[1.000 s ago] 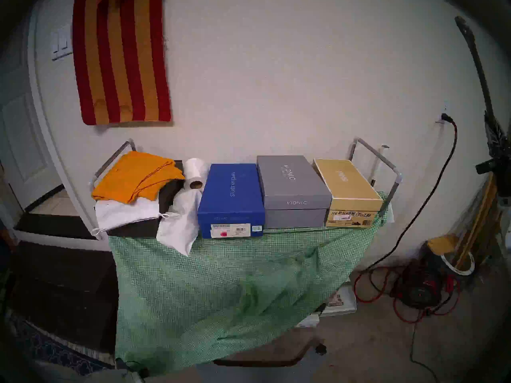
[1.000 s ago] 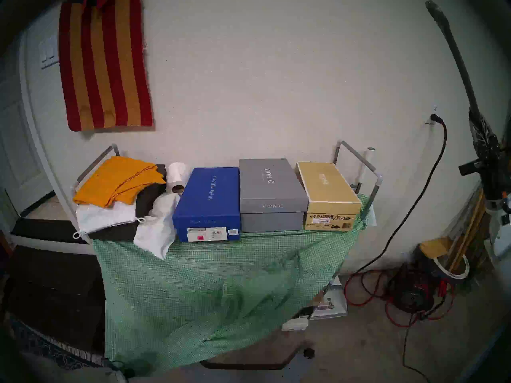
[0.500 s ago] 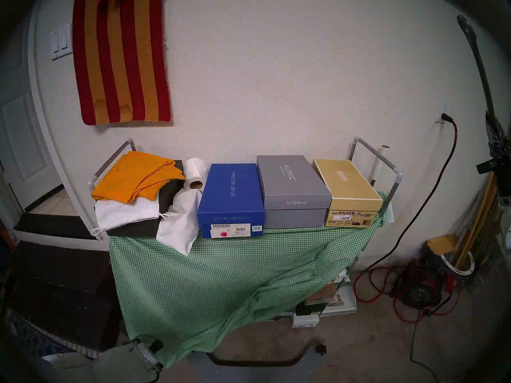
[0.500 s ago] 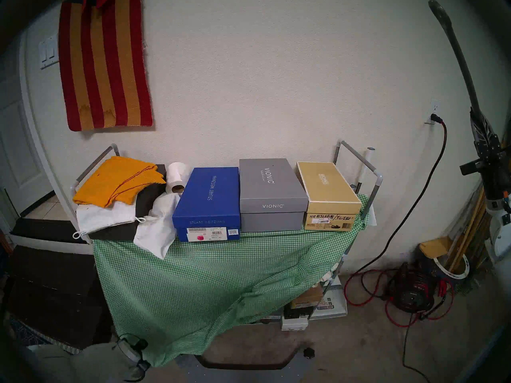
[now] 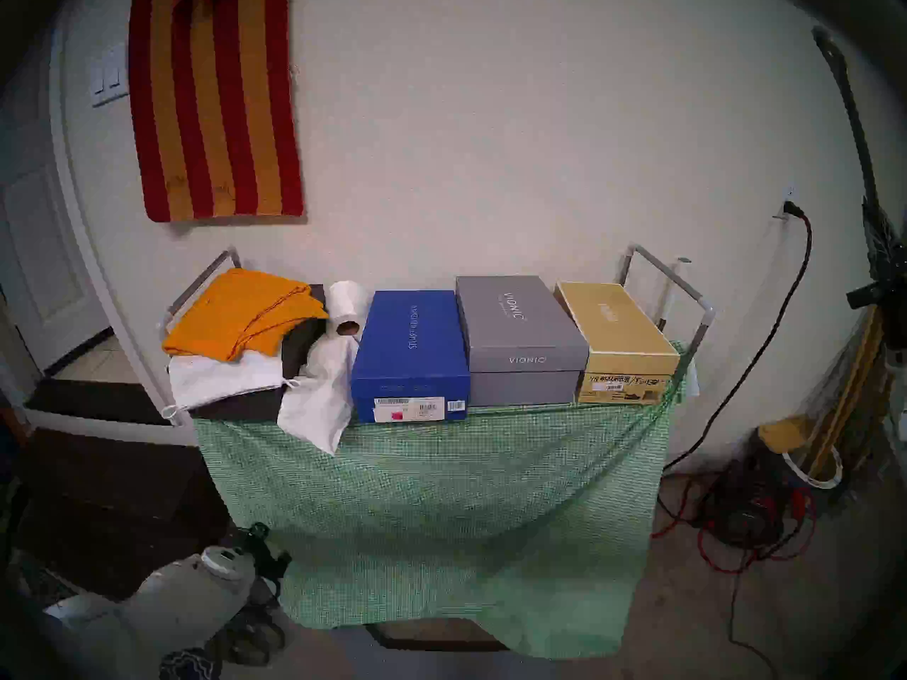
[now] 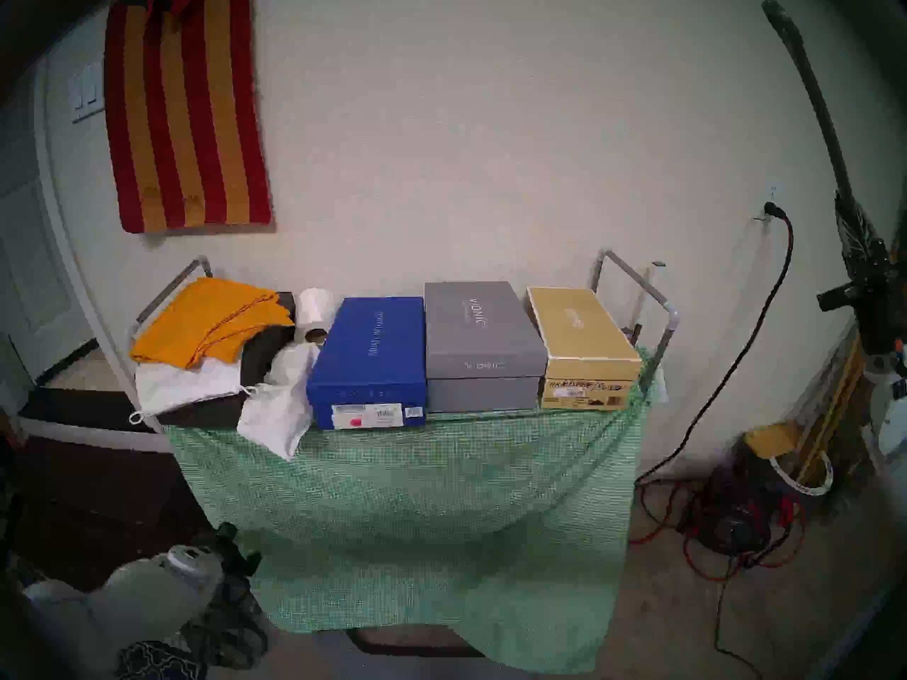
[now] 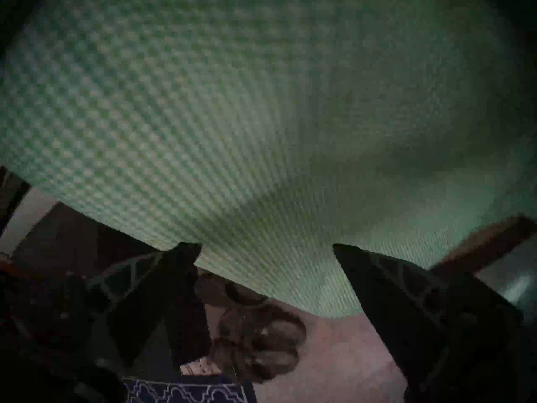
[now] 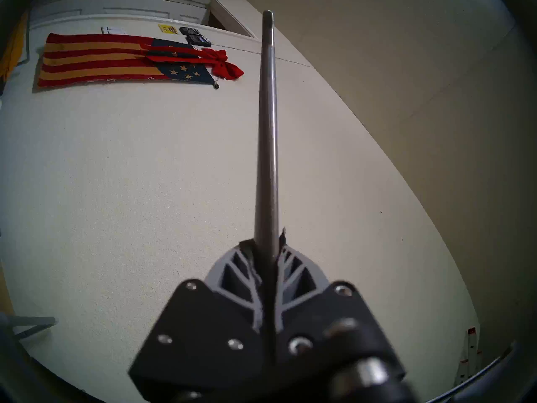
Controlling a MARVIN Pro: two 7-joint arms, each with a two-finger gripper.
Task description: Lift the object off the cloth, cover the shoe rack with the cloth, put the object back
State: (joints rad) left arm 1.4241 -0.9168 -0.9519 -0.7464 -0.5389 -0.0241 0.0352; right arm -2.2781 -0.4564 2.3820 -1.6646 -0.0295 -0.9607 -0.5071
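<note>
Hanging down the front of the shoe rack (image 5: pixel 657 275), the cloth (image 5: pixel 441 507) fills the lower middle of both head views, its green-and-white check falling from the top tier almost to the floor and spanning the rack from side to side. Its upper edge is pinned under the things on the top tier, and a fold sags across its middle. The rack's grey tube rails with white joints rise at the left and right ends of the top tier.

Along that tier, from the frame's left to right, lie a folded orange cloth (image 5: pixel 240 313) on white bags, a white roll (image 5: pixel 346 311), a blue box (image 5: pixel 410 355), a grey box (image 5: pixel 520 340) and a tan box (image 5: pixel 618 340), the three boxes side by side. A red-and-orange striped rug (image 5: pixel 216 100) hangs on the wall at upper left.

At the lower left of the head views the left gripper (image 7: pixel 266 249) sits against the cloth's left edge; its wrist view shows the two dark fingers (image 7: pixel 162 280) spread apart with the checked fabric just beyond them, nothing between.

At the far right edge of the head views the shoehorn (image 8: pixel 268 132) stands nearly upright in the air, well apart from the rack. The right gripper (image 8: pixel 267 245) is clamped on its lower shaft, the slim grey metal running straight up the middle of the right wrist view.
</note>
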